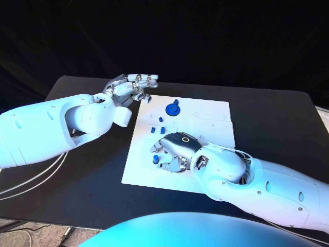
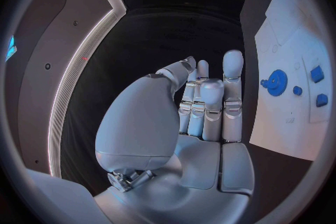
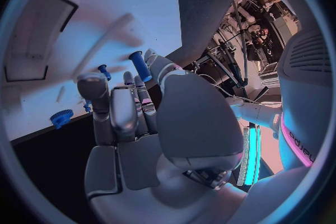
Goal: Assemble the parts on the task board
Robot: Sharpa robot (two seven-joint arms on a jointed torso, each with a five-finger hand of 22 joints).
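Note:
The white task board (image 1: 205,121) lies in the middle of the black table. A blue gear (image 1: 172,109) stands on its far left part, with small blue pieces (image 1: 162,120) just nearer. My right hand (image 1: 176,149) is curled down over the board's near left part, where more blue shows under its fingers. In the right wrist view my right hand (image 3: 133,117) pinches a blue peg (image 3: 140,65) between thumb and fingertips. My left hand (image 1: 131,86) hovers by the board's far left corner, fingers straight, holding nothing. The left wrist view shows my left hand (image 2: 203,106) beside the gear (image 2: 278,82) and the board (image 2: 280,28).
Bare black table (image 1: 275,128) runs round the board on every side. The board's right half (image 1: 213,116) carries only faint outlines. In the right wrist view a small blue pin (image 3: 103,71) and the gear (image 3: 61,117) stand on the board beyond my fingers.

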